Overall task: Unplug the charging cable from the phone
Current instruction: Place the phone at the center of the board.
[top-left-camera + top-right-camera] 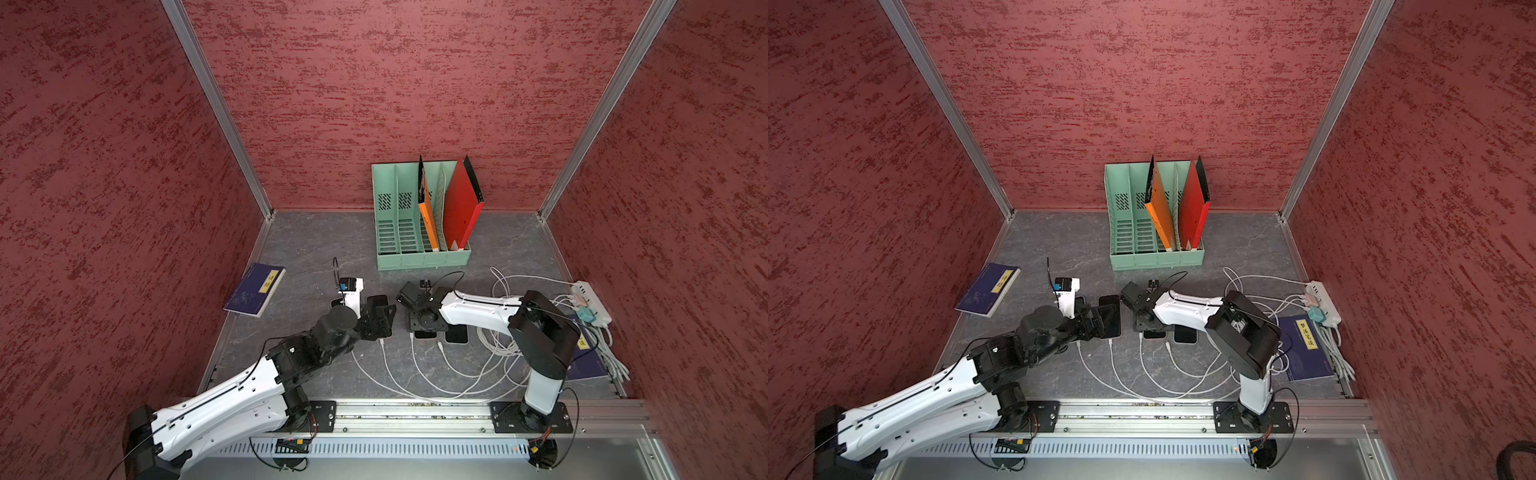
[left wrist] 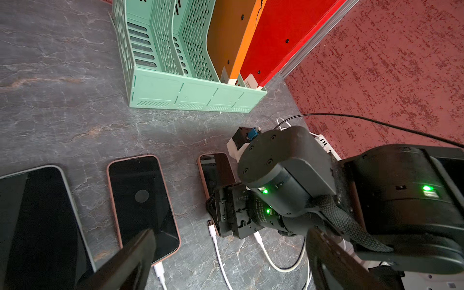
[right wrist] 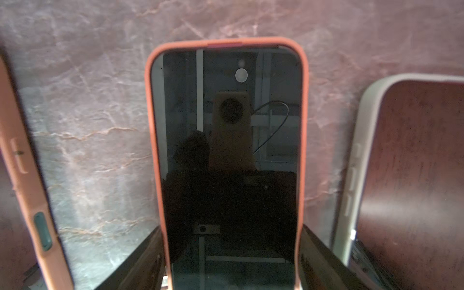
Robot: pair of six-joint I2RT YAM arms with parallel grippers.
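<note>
Lying flat on the grey marbled tabletop [image 2: 62,75], the salmon-cased phone [image 3: 226,150] is clamped by the right gripper [image 3: 232,256], its white charging cable [image 2: 213,231] seemingly free beside it. The left gripper [image 1: 380,320] hangs nearby, fingers [image 2: 135,253] spread empty; I'd lift it straight up, off the cable.

Both the left arm [image 1: 232,399] and the right arm [image 1: 478,306] have smooth white shells dotted with small dark screw holes. Their joints [image 1: 336,321] are black and rounded, and the right arm has a boxy black elbow [image 1: 544,334]. Each arm stands on a black base plate [image 1: 321,415] fixed with bolts. A thin black cable [image 1: 258,365] runs along the left arm. The left gripper [image 1: 379,320] and right gripper [image 1: 424,327] are black. In the left wrist view, green lights [image 2: 426,187] glow on the right arm's housings, beside a braided black sleeve [image 2: 346,226].
</note>
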